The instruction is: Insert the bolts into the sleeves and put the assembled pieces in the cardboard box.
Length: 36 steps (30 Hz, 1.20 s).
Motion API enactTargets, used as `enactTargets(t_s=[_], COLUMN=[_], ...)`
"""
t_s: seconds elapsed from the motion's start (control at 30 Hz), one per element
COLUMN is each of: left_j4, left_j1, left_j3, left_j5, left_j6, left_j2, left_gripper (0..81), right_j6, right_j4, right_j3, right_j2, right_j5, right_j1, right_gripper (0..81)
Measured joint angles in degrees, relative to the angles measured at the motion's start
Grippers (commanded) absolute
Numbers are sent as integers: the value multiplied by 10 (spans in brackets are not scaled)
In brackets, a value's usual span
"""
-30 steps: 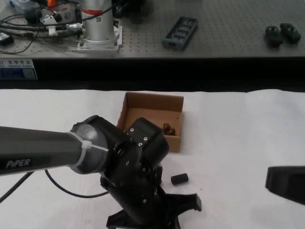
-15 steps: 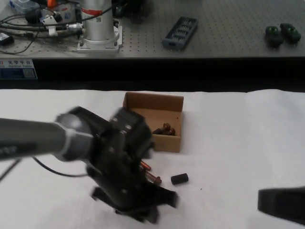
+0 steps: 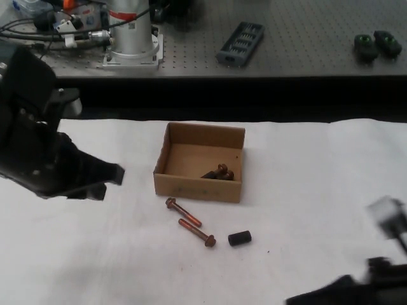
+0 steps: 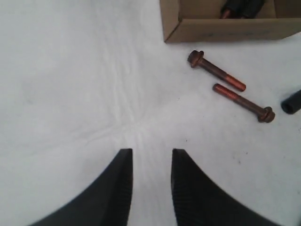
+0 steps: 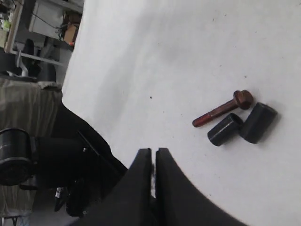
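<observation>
Left end effector (image 4: 151, 155) narrowly open, empty, bolts (image 4: 218, 72) close together, near cardboard box (image 4: 225, 29)

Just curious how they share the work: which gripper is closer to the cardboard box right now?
Left. The left gripper hovers just left of the cardboard box; the right gripper is farther away, to the box's right and nearer the robot.

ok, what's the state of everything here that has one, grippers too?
Brown cardboard box: open, assembled pieces inside.
Two copper-coloured metal bolts: loose on white cloth, unsleeved.
Black cylindrical sleeve: on its side, no bolt in it.
Left gripper: open, empty.
Right gripper: shut, empty.
</observation>
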Motion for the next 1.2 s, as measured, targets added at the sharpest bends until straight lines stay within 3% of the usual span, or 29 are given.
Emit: enactTargets(t_s=[0.13,0.33,0.67,0.83,0.97,1.2], left_j4=[39,93,114,99,-12,-108], left_j1=[-19,-68,-134,-174,-217,-247], left_j3=[0,0,0,34,87,131], left_j5=[25,63,70,86,90,91], left_j6=[35,65,70,57,4,-67], left_j2=[-6,-6,-3,33,42,42], left_gripper=[214,212,211,107,6,6], right_j6=[4,4,-14,-31,-41,-44], right_j4=[-25,-29,38,41,39,39], right_j3=[-55,-75,-75,-75,-75,-75], right_j2=[102,115,136,161,188,215], right_j5=[45,86,122,123,123,111], right_j1=[63,67,67,67,67,67], right_gripper=[43,43,43,43,43,43])
